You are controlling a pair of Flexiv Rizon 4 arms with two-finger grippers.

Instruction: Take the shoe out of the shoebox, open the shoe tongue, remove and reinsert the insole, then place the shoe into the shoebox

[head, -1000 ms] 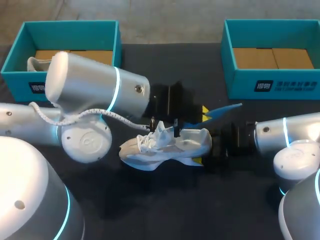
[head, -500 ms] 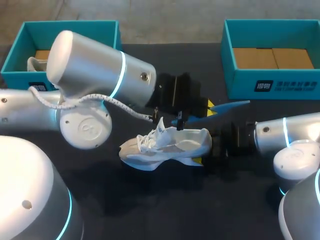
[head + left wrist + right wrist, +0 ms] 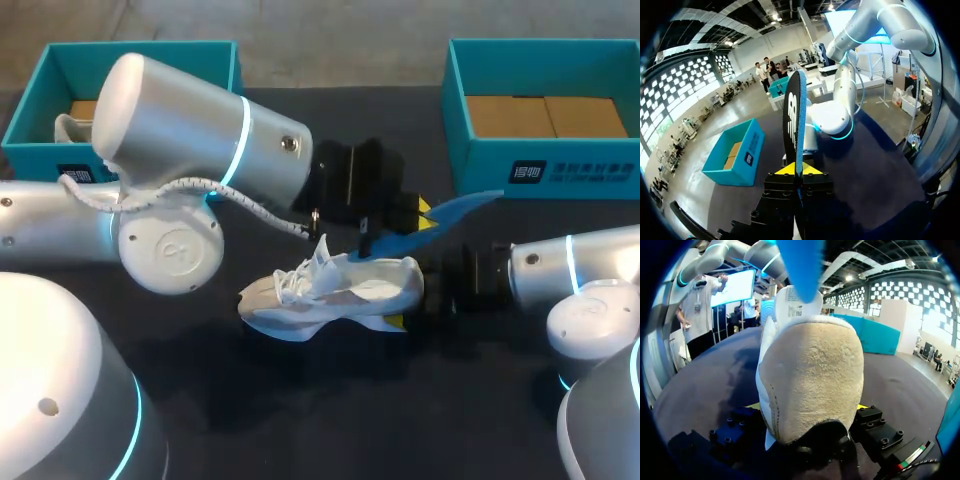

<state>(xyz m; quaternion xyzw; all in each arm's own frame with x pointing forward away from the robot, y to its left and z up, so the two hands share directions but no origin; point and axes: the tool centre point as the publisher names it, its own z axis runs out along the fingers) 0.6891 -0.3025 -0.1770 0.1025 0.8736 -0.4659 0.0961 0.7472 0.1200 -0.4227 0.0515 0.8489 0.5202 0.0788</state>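
In the head view, the shoe (image 3: pixel 330 290) rests sole-down on the desk (image 3: pixel 300 420). Its long axis runs across the view, toe toward the left arm's side and heel toward the right arm. The right fingers (image 3: pixel 405 305) are closed on the heel. The left fingers (image 3: pixel 415 218) pinch the blue insole (image 3: pixel 460 208) just above the heel end. The insole's long axis slants from near the shoe's collar up toward the right shoebox (image 3: pixel 480 170); contact with the collar cannot be confirmed. In the left wrist view, the insole (image 3: pixel 794 115) stands edge-on, clamped between the left fingers (image 3: pixel 796 170) and extending straight ahead of them. In the right wrist view, the heel of the shoe (image 3: pixel 810 380) sits gripped between the right fingers (image 3: pixel 807 406), toe pointing away, with the insole (image 3: pixel 800 262) above it. Reinsertion likely requires the left arm, the nearer one, to bring the insole's axis in line with the shoe's.
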